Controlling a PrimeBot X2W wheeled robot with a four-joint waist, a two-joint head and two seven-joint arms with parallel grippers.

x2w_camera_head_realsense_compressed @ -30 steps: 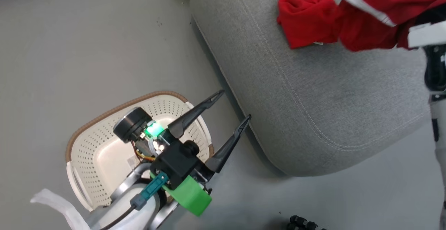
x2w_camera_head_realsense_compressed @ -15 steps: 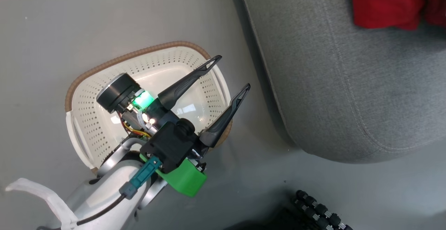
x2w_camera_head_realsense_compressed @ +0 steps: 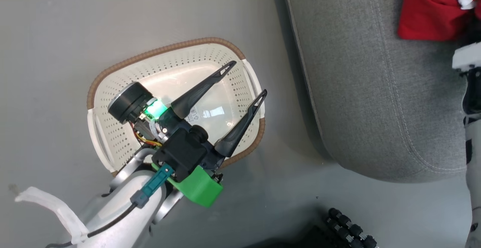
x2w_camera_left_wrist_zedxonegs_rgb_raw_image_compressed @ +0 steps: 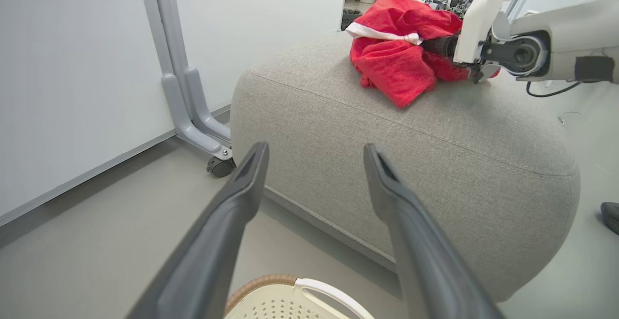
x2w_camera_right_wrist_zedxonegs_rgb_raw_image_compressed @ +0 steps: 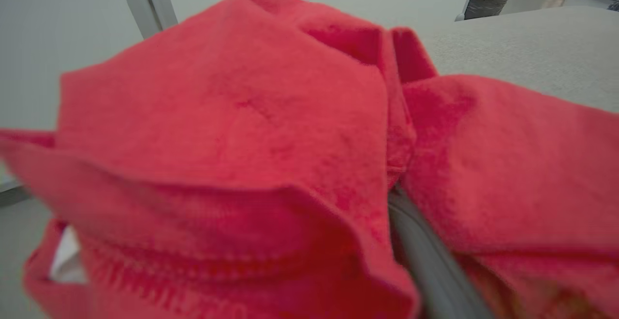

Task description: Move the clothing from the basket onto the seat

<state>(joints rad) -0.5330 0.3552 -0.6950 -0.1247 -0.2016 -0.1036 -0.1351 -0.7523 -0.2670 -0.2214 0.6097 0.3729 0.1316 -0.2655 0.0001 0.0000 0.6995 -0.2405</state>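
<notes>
Red, white-trimmed clothing [x2w_camera_left_wrist_zedxonegs_rgb_raw_image_compressed: 391,65] in folds

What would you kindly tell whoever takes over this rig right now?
Left gripper: jaws open, holding nothing, above the basket.
Right gripper: buried in the clothing; fabric partly hides the jaws, but they are open.
Clothing: heaped on the seat.
Basket: on the floor beside the seat; its visible bottom is bare.
Done: no clothing is in the basket yet.
Left: probably grasp the clothing and put it in the basket.
</notes>
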